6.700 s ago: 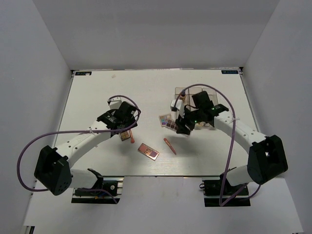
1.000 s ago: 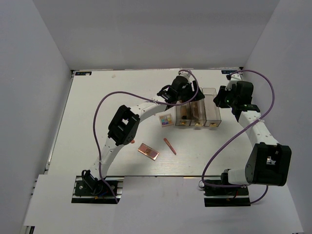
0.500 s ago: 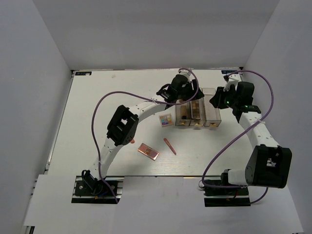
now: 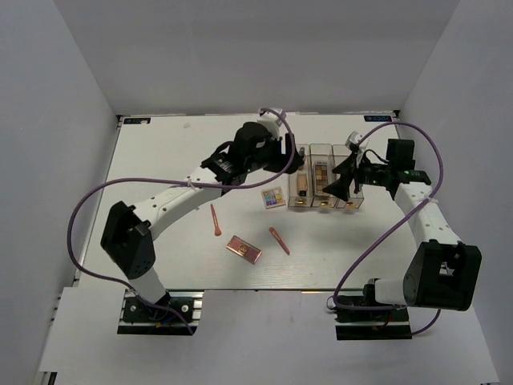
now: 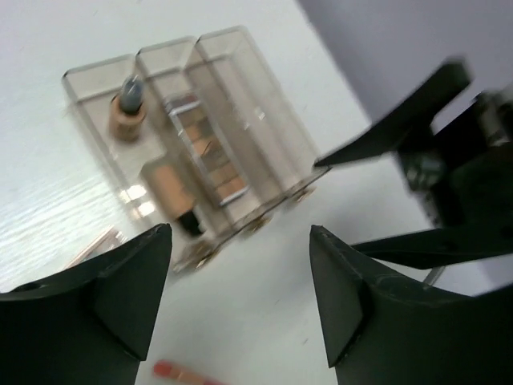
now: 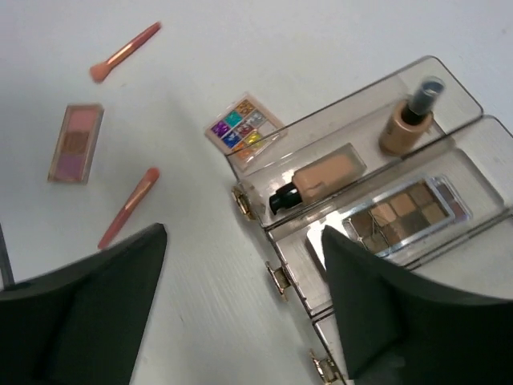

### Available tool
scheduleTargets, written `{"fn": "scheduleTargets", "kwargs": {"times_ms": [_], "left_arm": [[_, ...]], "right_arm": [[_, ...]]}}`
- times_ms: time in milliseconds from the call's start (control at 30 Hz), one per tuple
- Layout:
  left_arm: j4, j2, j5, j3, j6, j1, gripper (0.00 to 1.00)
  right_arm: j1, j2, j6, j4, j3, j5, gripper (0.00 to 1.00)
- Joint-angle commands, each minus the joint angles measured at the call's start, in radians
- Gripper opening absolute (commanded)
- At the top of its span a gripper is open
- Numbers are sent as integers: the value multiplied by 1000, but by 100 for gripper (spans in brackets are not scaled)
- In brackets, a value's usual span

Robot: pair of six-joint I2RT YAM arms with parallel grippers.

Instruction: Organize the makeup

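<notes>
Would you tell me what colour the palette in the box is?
The palette is brown and tan shades, clearest in the right wrist view.

Bright even light, soft shadows, left wrist view blurred, table (image 5: pixel 48 200) glare, left end effector (image 5: pixel 240 233) silhouetted.

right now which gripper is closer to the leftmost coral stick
Left. The left gripper hovers by the clear box's left end, nearer the coral stick; the right gripper hangs over the box's right side, farther off.
</notes>
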Motion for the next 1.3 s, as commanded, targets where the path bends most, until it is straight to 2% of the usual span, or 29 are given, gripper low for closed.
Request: {"fn": "scheduleTargets", "kwargs": {"times_ms": [0, 33, 200, 467, 667, 800, 1000, 1133, 1267], "left_arm": [[-179, -39, -32, -85, 142, 14, 80], [-214, -43, -46, -97, 156, 14, 81], [-288, -137, -153, -230, 69, 35, 82], [-456, -454, -335, -457, -248, 57, 83], [-575, -742, -420, -588, -405, 57, 84], [-619, -862, -448, -635, -472, 57, 84], [-662, -910, -462, -649, -497, 57, 84], [-659, -915, -462, -660, -497, 57, 84], [-653, -921, -457, -677, -494, 57, 85]], "right_arm": [[9, 22, -217, -149, 64, -142, 87], [20, 30, -333, -181, 77, -148, 89], [128, 99, -601, -318, 170, -96, 89], [290, 300, -917, -405, 304, 41, 89], [409, 475, -925, -439, 474, 137, 89], [485, 579, -885, -459, 578, 188, 89], [580, 674, -825, -476, 655, 288, 89], [612, 699, -796, -484, 643, 349, 89], [641, 714, -724, -419, 614, 416, 89]]}}
